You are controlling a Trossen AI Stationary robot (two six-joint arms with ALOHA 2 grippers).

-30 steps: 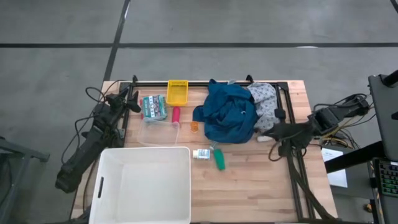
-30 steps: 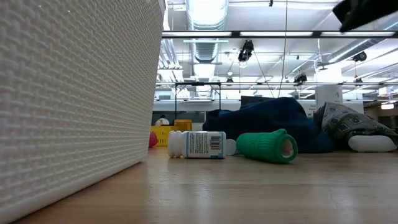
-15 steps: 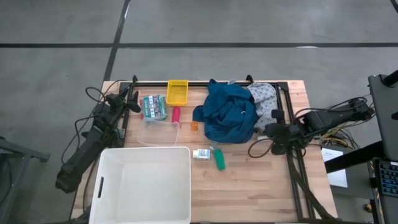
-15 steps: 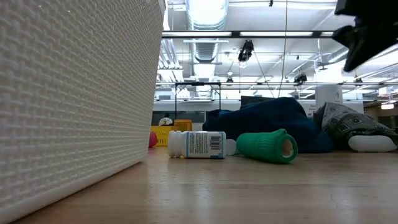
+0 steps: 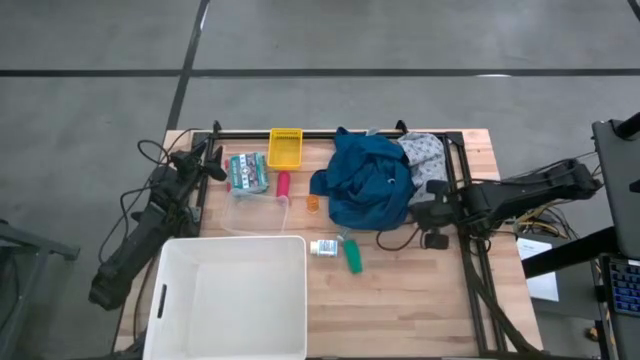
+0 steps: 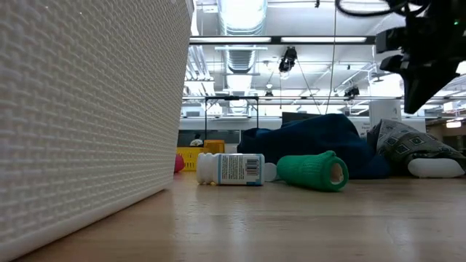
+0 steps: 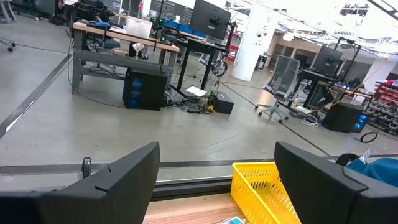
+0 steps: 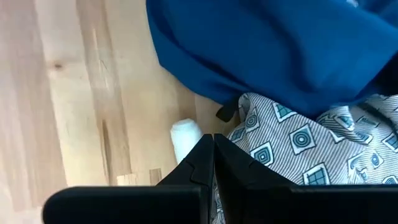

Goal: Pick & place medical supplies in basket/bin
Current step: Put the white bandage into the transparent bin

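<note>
Right now the right gripper (image 5: 432, 218), fingers pressed together and empty, hovers at 3 o'clock of the blue garment (image 5: 368, 181), which lies mid-worktop, soft, limp, light; pinch a bunched fold. Left gripper (image 5: 205, 160) waits spread at 10 o'clock. White bin (image 5: 230, 250) sits at 7.

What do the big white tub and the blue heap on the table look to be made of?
The white tub looks like moulded plastic with a matte finish: its outer wall shows a fine woven-style texture in the low view. The blue heap looks like soft, thin fabric, since it lies crumpled in loose folds.
</note>
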